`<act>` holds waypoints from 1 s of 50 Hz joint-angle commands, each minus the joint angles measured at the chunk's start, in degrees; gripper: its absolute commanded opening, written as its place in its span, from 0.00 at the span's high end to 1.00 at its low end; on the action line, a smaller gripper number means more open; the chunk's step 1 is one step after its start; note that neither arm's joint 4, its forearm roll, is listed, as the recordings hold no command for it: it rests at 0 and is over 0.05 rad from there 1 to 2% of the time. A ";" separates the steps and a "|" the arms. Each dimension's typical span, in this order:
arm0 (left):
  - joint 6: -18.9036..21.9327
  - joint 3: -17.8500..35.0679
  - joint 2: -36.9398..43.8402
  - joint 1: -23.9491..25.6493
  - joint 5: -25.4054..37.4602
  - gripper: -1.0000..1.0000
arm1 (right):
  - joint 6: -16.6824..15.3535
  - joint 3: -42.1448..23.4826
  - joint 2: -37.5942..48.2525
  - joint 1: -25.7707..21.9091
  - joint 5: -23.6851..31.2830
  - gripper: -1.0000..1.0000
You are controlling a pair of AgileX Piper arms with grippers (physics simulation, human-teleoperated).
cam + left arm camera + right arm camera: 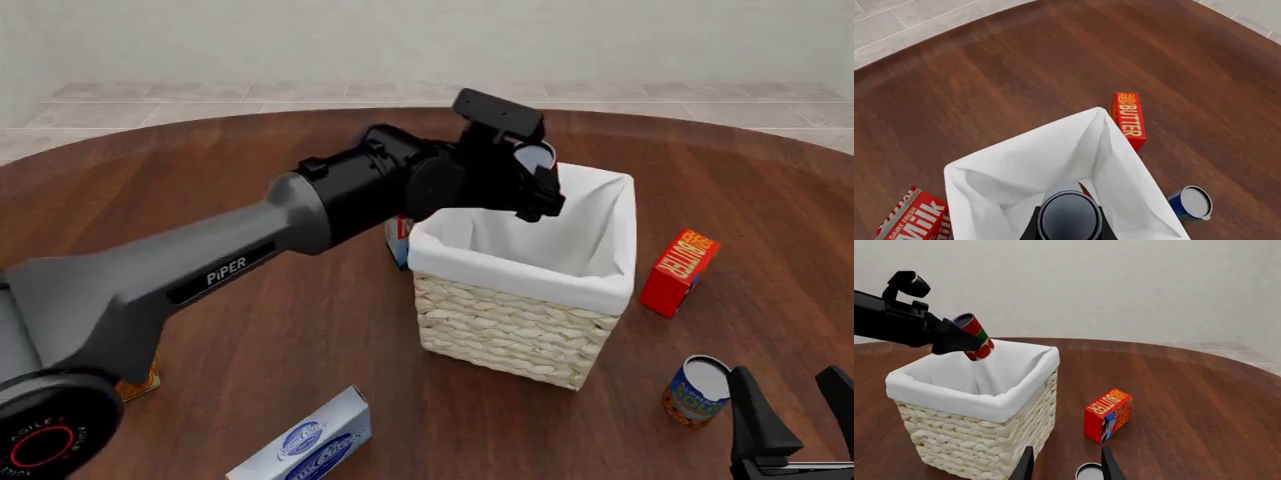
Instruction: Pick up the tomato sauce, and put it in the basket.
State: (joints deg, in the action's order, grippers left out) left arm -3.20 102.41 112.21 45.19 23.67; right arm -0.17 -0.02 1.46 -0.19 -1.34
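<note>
Placement is the step in hand; the left gripper (pixel 964 342) holds the tomato sauce (pixel 975 336) clamped and tilted above the wicker basket (pixel 981 432); next, I judge, parting the fingers drops it inside; the right gripper (pixel 1066 464) rests spread, empty, near the blue can (pixel 698 390).

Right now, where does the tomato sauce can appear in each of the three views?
Left wrist view: tomato sauce can at the bottom centre, grey top showing.
Front view: mostly hidden by the left gripper; grey top visible.
Right wrist view: upper left, tilted, red label showing.
Shared landmark: the basket beneath it.
</note>
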 commanded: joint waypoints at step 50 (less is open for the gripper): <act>5.15 6.18 9.48 -1.40 5.83 1.00 | 0.01 0.00 -0.01 -0.01 0.01 0.00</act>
State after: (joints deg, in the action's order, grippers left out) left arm 0.13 107.38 118.86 43.62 28.38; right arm -0.16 -0.02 1.46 -0.20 -1.34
